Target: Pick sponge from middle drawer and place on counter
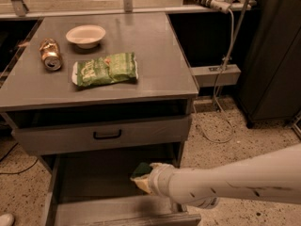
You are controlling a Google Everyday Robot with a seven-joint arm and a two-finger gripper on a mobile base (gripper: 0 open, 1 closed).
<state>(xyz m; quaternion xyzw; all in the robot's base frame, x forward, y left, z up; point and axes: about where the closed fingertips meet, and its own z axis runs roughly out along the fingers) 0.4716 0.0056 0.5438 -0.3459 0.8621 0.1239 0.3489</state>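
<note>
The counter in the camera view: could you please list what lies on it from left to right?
Can, bowl, snack bag; the gripper is below, in the middle drawer, by the sponge.

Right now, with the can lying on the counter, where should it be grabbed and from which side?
Grip the can mid-body from above, closing across its curved left and right sides: it lies on its side, one end toward the camera. The gripper is low in the open middle drawer, at the sponge.
</note>
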